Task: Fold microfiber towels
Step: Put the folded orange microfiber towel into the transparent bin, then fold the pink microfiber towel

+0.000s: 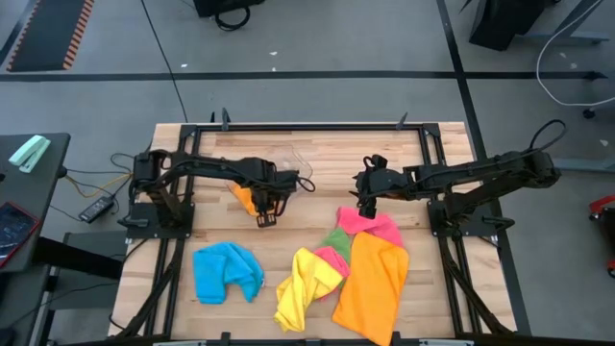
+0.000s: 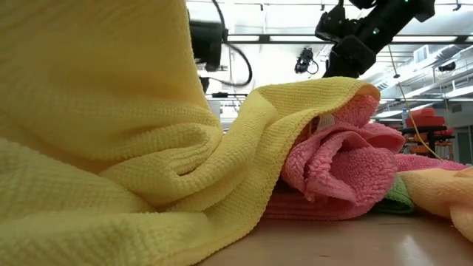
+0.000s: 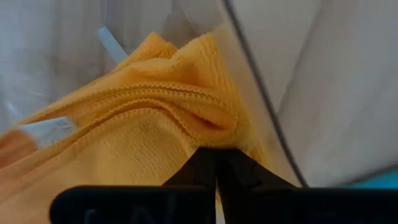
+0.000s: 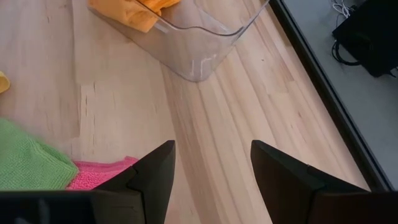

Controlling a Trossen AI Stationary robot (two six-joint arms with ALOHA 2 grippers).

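A folded orange towel [image 3: 143, 130] lies in the clear plastic tub [image 4: 199, 43] near the back middle of the wooden counter [image 1: 317, 159]. The left tool [image 1: 266, 219] hangs at the tub's front edge, right over this towel. Its fingers [image 3: 214, 168] are pressed together; in the left wrist view their tips meet at the towel's folded edge, but whether any cloth is pinched between them cannot be told.

The other towels lie loose on the front half of the counter. A crumpled blue towel [image 1: 226, 271] sits to the left, well apart from the rest. A yellow towel [image 1: 303, 286] is heaped in the middle and fills most of the low view. Just beside it, a pink towel [image 1: 370, 223], a green towel [image 1: 338, 240] and a large orange towel [image 1: 373, 288] overlap in one pile, the orange one spread over the pile's right side. More pink cloth [image 1: 333, 258] shows between the yellow and the orange.

The right tool [image 1: 366, 206] hovers above the back edge of the pink towel with its fingers [image 4: 155, 171] spread apart and nothing between them.
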